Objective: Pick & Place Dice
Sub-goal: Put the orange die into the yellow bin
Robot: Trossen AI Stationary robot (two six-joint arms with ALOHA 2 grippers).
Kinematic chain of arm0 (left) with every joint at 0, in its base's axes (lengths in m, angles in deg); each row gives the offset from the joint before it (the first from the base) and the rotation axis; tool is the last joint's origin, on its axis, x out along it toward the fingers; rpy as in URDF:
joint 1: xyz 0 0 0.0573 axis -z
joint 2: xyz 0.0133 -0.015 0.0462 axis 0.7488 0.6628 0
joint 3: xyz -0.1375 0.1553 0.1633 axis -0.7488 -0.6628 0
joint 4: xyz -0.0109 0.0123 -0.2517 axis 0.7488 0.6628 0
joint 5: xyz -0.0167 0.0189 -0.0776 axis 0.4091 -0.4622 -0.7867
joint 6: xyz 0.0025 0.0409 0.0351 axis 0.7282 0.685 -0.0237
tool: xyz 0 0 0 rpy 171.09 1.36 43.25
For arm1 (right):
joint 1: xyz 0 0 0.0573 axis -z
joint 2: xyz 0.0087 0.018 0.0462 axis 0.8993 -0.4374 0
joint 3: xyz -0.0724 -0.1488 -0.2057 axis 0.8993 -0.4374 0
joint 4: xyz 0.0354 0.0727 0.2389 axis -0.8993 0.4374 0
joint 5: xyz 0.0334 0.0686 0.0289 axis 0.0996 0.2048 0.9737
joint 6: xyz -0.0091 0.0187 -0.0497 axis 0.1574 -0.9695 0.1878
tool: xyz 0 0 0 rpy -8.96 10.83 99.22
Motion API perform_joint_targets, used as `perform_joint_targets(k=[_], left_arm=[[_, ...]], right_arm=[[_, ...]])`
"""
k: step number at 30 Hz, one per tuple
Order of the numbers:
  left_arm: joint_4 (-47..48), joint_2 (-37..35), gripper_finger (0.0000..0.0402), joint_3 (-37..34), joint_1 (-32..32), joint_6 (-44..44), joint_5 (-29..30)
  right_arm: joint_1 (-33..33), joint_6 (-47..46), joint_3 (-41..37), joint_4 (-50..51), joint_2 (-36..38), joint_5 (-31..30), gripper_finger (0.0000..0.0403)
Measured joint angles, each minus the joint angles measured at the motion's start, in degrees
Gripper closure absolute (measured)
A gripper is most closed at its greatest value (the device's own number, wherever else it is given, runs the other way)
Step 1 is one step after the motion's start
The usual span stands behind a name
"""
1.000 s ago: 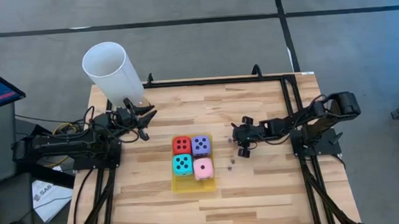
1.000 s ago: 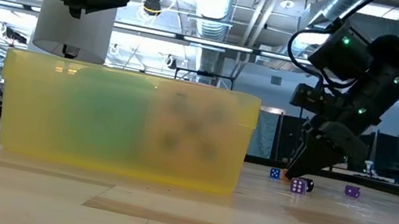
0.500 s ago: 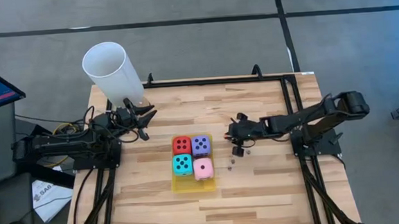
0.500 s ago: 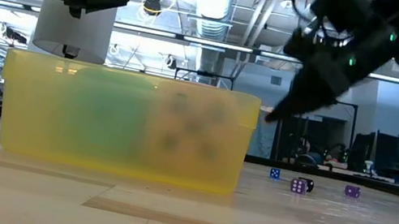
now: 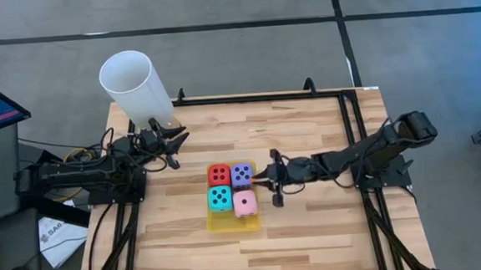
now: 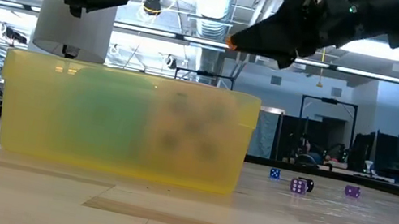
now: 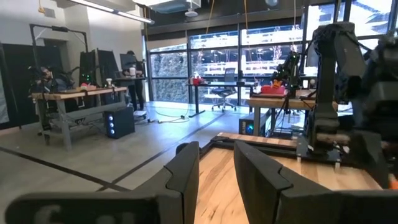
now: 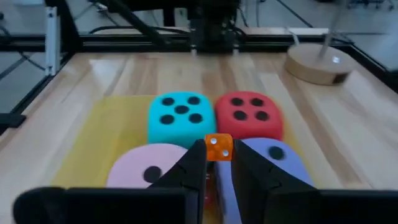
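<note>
right end effector (image 8: 216, 163) clenched on our tiny orange die (image 8: 218, 148) | yellow tray (image 8: 115, 127) directly below (left arm idle)

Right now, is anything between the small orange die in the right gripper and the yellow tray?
Yes. The four big dice fill the tray; the pink and purple ones sit right beneath the orange die that the right gripper holds.
</note>
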Motion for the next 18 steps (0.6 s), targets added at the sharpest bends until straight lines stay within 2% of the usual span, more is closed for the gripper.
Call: perform_joint_targets(k=[6, 9, 14, 18], left_arm=[[-0.35, 0.53, 0.0312, 0.02, -0.02, 0.0, -0.01], [-0.59, 0.55, 0.0312, 0.02, -0.02, 0.02, -0.02], [-0.6, 0.7, 0.0312, 0.02, -0.01, 0.0, -0.04], [-0.67, 0.92, 0.0312, 0.02, -0.02, 0.0, -0.02]], right_arm=[[-0.68, 1.11, 5.15, -0.62, -7.17, 0.01, 0.035], [-0.67, 3.46, 9.37, 2.44, -10.45, 0.46, 0.0343], [-0.67, 6.89, 16.74, 10.1, -14.47, 5.34, 0.033], [-0.56, 7.8, 20.41, 14.41, -16.75, 5.62, 0.0323]])
